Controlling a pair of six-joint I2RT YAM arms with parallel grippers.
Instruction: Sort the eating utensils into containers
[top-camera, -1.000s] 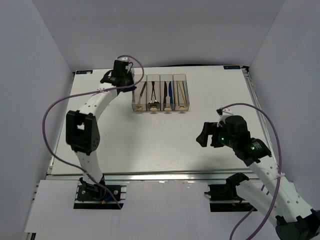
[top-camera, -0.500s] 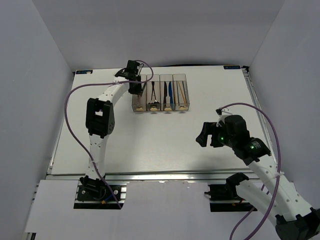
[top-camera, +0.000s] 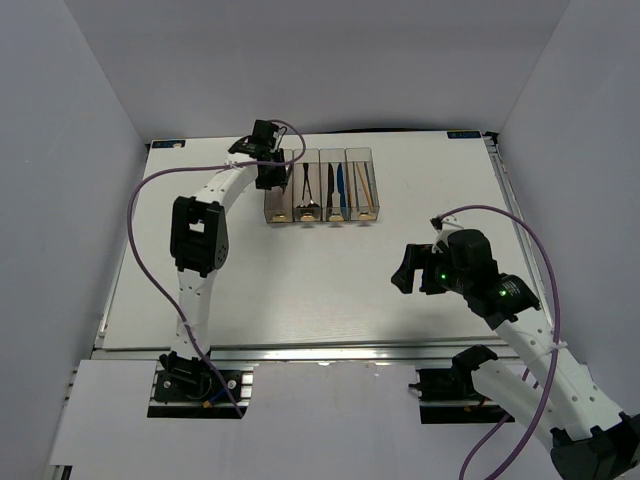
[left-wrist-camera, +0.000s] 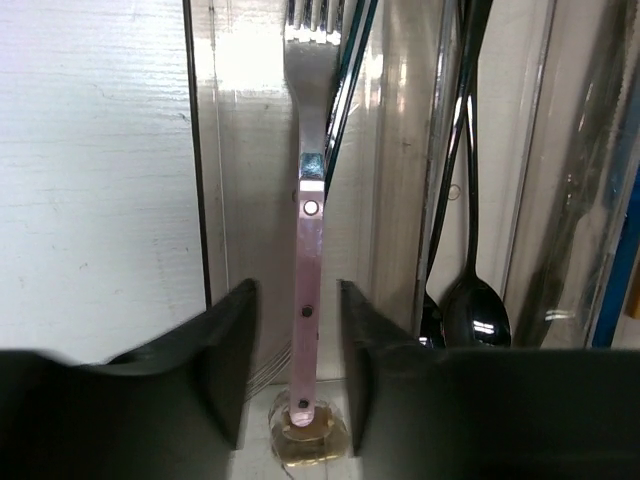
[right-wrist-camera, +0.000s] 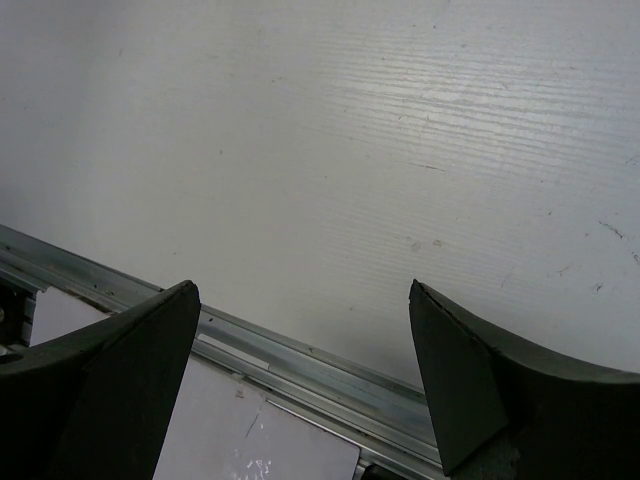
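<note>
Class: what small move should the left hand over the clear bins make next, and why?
Probably lift the left hand straight up and away. Its black fingers stand apart on either side of the pink-handled silver fork, not touching it, and the fork already lies in the leftmost clear plastic bin, so it looks released.

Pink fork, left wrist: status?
Left gripper open, jaws astride pink fork, not touching. Fork lies in end bin. Right gripper open over table. Nothing blocking.
</note>
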